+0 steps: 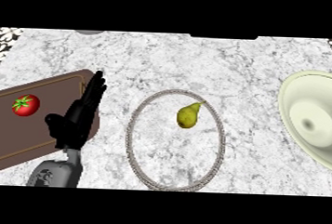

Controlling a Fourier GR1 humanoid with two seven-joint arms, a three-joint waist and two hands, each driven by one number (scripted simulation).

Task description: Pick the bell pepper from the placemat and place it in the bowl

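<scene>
At the far left a brown board [51,142] lies on the marble worktop [198,64] with a red tomato [25,105] resting on it; just to its right our left hand [78,117] stands open, fingers [94,90] straight and pointing up, holding nothing and resting over the board's edge; our right hand does not show at all. Next comes the round placemat [136,154], a pale mat with a beaded rim, and on its upper right part sits the thing we are to move; the task calls it a bell pepper, yet what we see is a yellow-green fruit [188,115] shaped like a pear, lying tilted with its narrow stem end pointing up and to the right. At the far right the cream bowl [296,97] is cut by the view's edge, well apart from the mat.

We judge the fruit light and fairly stiff, with a smooth skin that may slip and a rounded body that could roll if nudged; we would take hold across the wide lower belly, fingers on one side and thumb opposite, rather than at the thin neck, where there is little to hold.
</scene>
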